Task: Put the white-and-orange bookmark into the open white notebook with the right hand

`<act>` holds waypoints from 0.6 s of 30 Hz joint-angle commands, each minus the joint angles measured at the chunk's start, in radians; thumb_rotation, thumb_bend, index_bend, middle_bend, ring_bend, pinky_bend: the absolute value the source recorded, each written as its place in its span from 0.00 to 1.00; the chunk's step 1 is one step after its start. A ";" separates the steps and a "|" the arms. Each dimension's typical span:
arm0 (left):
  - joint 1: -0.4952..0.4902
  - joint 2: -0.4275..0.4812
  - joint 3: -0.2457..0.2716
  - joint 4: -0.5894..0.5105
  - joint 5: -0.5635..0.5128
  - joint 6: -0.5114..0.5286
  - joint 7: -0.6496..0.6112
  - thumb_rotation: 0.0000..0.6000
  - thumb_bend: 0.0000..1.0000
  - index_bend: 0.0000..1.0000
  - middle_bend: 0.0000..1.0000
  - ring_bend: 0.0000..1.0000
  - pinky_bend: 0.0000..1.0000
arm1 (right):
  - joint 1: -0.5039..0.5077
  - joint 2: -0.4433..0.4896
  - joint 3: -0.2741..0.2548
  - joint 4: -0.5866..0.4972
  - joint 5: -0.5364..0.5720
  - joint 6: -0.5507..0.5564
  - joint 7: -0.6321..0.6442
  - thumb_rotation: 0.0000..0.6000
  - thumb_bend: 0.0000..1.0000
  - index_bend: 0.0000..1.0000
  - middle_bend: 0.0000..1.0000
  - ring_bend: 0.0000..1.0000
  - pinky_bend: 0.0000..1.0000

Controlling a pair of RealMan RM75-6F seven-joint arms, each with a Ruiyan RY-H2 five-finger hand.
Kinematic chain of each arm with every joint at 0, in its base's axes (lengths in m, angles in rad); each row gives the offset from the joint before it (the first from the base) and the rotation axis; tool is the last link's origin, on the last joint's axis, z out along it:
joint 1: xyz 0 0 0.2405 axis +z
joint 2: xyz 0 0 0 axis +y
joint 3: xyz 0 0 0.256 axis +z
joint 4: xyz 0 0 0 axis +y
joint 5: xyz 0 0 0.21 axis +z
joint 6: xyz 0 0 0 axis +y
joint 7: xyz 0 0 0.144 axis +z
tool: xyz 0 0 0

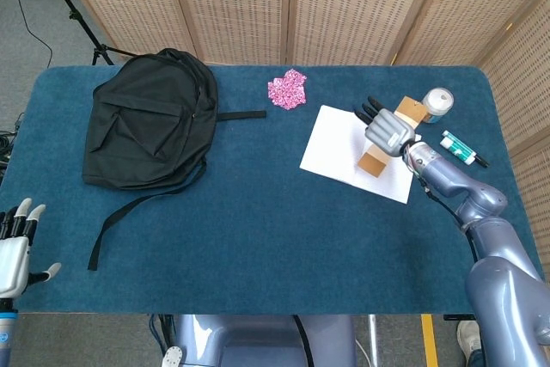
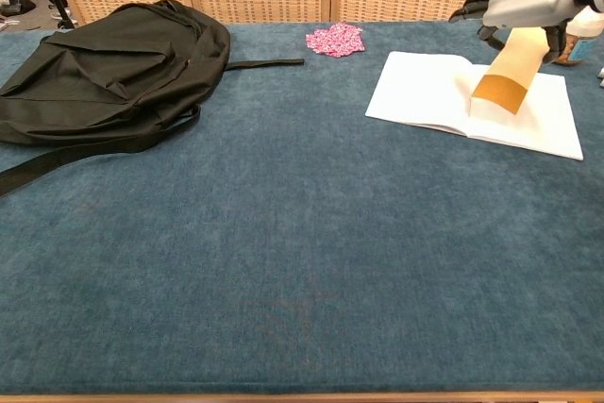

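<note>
Your right hand (image 1: 391,129) grips the white-and-orange bookmark (image 2: 509,77), tilted over the open white notebook (image 1: 344,148) near the tabletop's (image 1: 258,238) far right corner; left hand (image 1: 15,247) spread, empty.

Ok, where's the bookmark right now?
The bookmark is on the table's right side, held by the right hand above the open notebook, its orange end hanging near the centre fold; the jar stands just behind.
</note>
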 commanded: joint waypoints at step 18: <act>-0.003 -0.004 0.007 0.014 -0.009 -0.009 -0.008 1.00 0.00 0.00 0.00 0.00 0.00 | -0.019 -0.116 -0.085 0.135 -0.038 0.041 0.013 1.00 0.31 0.50 0.00 0.00 0.00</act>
